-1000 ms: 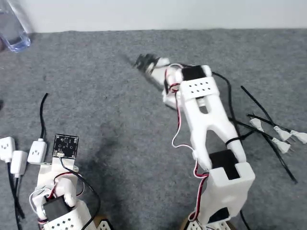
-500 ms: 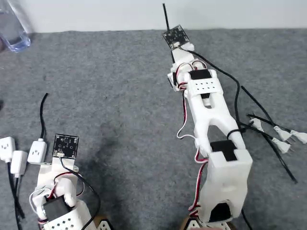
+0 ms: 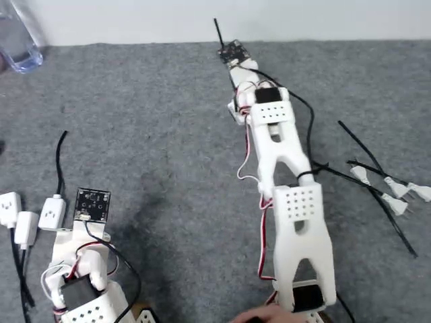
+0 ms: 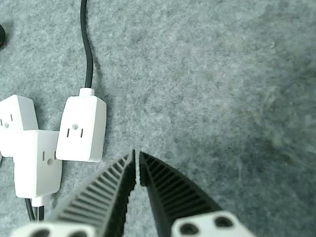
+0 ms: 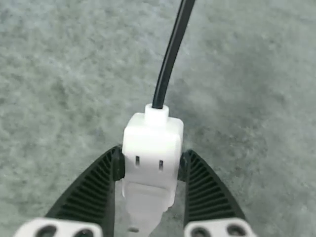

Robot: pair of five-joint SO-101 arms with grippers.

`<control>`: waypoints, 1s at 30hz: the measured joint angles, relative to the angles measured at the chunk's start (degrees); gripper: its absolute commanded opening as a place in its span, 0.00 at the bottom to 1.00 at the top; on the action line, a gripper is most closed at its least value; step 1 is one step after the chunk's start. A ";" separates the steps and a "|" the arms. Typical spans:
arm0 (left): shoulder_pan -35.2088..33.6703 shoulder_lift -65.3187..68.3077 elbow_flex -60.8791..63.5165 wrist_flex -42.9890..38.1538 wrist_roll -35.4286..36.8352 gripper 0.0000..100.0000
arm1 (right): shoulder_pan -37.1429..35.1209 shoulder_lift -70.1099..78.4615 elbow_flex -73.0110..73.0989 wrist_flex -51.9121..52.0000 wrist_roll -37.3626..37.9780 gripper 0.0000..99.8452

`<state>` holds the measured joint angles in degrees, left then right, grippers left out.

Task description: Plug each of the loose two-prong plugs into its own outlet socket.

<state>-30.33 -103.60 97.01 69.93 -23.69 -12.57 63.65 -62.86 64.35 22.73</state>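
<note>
Right tool pinching a white socket near the far desk edge, its length along the arm, cord pointing away, left tool pressed together beside three sockets, plugs lying right.

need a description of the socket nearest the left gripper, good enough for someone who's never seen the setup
On the grey table, go to the near-left corner, where three white sockets lie beside the left arm. Take the socket closest to the left gripper; it is the only one whose black cord runs toward the table's far side.
</note>
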 measured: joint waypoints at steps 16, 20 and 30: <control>0.00 0.00 0.00 0.00 0.00 0.02 | 0.09 17.32 -30.51 11.60 0.35 0.35; 0.00 0.00 0.00 0.00 0.00 0.02 | -0.18 17.32 -30.68 11.60 0.35 0.35; 0.00 0.00 0.00 0.00 0.00 0.02 | -0.09 15.82 -30.68 15.82 0.35 0.35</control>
<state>-30.33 -103.60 97.01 69.93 -23.69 -12.66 79.47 -93.54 80.18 23.08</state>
